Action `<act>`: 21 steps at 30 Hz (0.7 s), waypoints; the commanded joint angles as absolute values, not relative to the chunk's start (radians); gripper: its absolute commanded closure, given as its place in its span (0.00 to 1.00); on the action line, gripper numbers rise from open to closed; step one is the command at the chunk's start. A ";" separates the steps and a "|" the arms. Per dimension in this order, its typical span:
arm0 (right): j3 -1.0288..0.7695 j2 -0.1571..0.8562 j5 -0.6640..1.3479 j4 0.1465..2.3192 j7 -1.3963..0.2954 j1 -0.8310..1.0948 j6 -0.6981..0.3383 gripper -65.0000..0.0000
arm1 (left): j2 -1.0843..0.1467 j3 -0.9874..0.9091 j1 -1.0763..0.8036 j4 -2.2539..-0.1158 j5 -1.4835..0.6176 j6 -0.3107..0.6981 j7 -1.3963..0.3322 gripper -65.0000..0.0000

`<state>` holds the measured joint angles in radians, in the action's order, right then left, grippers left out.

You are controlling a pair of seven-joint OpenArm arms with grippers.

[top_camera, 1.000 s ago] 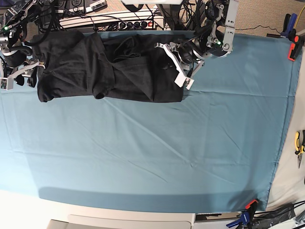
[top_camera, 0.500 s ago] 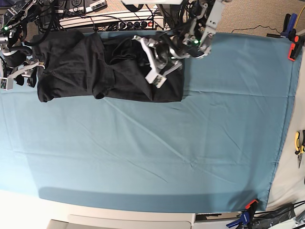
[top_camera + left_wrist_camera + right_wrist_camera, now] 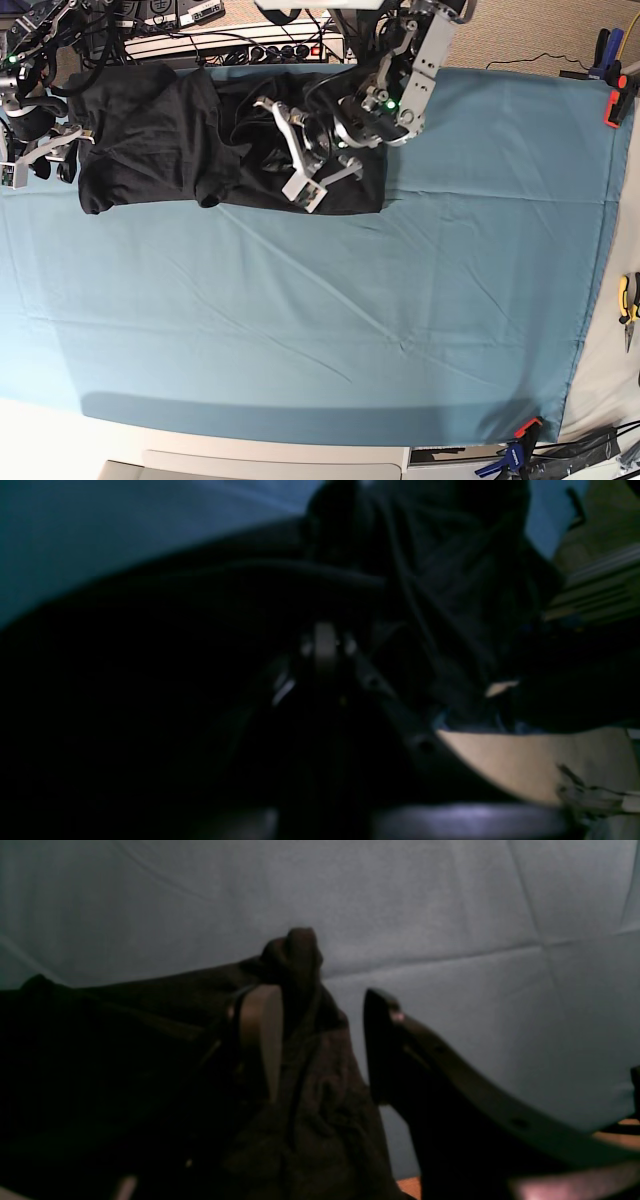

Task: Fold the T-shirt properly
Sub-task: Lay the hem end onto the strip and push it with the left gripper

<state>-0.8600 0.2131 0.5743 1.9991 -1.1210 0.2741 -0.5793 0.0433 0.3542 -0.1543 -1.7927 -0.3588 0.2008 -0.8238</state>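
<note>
The black T-shirt (image 3: 180, 135) lies bunched in a wide strip along the far edge of the teal table cloth (image 3: 320, 320), plain side up. My left gripper (image 3: 287, 147) is shut and hovers over the middle-right of the shirt. In the left wrist view the shirt (image 3: 150, 680) fills a dark, blurred frame. My right gripper (image 3: 38, 155) is open at the shirt's left end. In the right wrist view the right gripper (image 3: 320, 1040) stands open, with a raised fold of the shirt (image 3: 300, 1120) against one finger (image 3: 260, 1035).
Power strips and cables (image 3: 230, 40) run behind the far edge. Clamps hold the cloth at the far right (image 3: 615, 100) and the near right corner (image 3: 520, 440). Pliers (image 3: 628, 300) lie off the cloth at the right.
My left arm has swung leftward from the shirt's right edge to over its middle, gripper still shut. The right arm has not moved; the shirt's upper folds have shifted leftward.
</note>
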 commanded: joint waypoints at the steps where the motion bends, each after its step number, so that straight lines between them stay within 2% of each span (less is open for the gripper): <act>1: -0.865 0.230 0.586 2.016 -1.095 0.269 -0.578 0.59 | 0.058 0.358 -0.138 -1.796 -0.369 0.207 -0.793 1.00; 13: -0.865 0.230 0.587 2.016 -1.093 0.269 -0.578 0.59 | 0.146 0.358 0.015 -1.502 -0.377 0.237 -0.740 1.00; 21: -0.865 0.230 0.587 2.016 -1.092 0.269 -0.578 0.59 | 0.157 0.365 0.111 -1.472 -0.389 0.263 -0.744 1.00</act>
<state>-0.8600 0.2131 0.5751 1.9991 -1.1206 0.2741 -0.5793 0.1322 0.3611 0.0952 -1.4563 -0.3710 0.2581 -0.7612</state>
